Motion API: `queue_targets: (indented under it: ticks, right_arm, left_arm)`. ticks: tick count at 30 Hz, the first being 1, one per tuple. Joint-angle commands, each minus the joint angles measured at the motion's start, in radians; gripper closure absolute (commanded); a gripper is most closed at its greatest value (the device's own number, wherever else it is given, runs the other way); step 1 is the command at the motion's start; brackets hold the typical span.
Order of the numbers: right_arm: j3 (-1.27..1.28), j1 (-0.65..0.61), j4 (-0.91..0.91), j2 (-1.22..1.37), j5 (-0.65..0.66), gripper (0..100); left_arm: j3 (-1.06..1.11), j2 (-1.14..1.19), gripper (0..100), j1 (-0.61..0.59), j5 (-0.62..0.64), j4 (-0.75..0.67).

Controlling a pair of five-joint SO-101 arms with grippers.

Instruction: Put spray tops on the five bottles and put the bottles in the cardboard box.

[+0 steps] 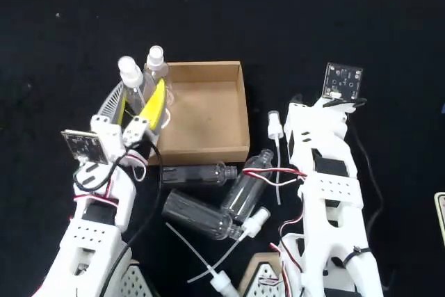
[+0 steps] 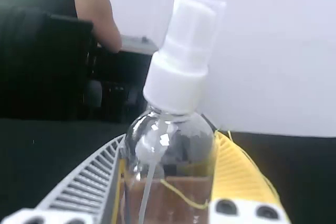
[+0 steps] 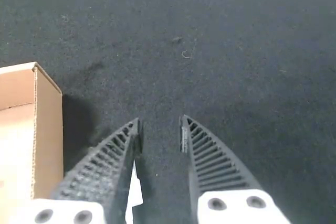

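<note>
Over black table (image 1: 348, 26), a capped bottle (image 2: 173, 124) is clamped by the left gripper (image 2: 170, 139), judged due for lowering into the cardboard box (image 1: 208, 149); the right gripper (image 3: 160, 124) is held ajar.

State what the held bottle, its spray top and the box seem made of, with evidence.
Held bottle: likely clear glossy plastic; see-through, with bright highlights.
Spray top: probably white plastic; opaque, smooth, moulded.
Box: brown matte cardboard; thin folded walls, raw cut edges.

Bottle (image 2: 168, 150) clear, spray top (image 2: 181, 51) white; box (image 1: 208, 149) brown; table (image 1: 348, 19) black; left tool (image 1: 142, 85) yellow-grey (ribbed).
</note>
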Motion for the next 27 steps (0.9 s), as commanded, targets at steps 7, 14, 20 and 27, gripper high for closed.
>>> queue_targets:
  ticks: [7, 14, 20, 27]
  right_arm:
    - [0.025, -0.006, -0.103, 0.005, 0.009, 89.9]
    - [0.025, -0.006, -0.103, 0.005, 0.009, 89.9]
    - [0.025, -0.006, -0.101, 0.005, 0.009, 89.9]
    - [0.025, -0.006, -0.103, 0.005, 0.009, 89.9]
  left_arm:
    - [-0.085, 0.011, 86, 0.015, 0.011, 0.002]
    - [-0.191, 0.247, 86, 0.013, 0.008, -0.008]
    - [-0.26, 0.396, 86, 0.016, 0.009, -0.008]
    - [-0.225, 0.502, 86, 0.012, 0.003, -0.213]
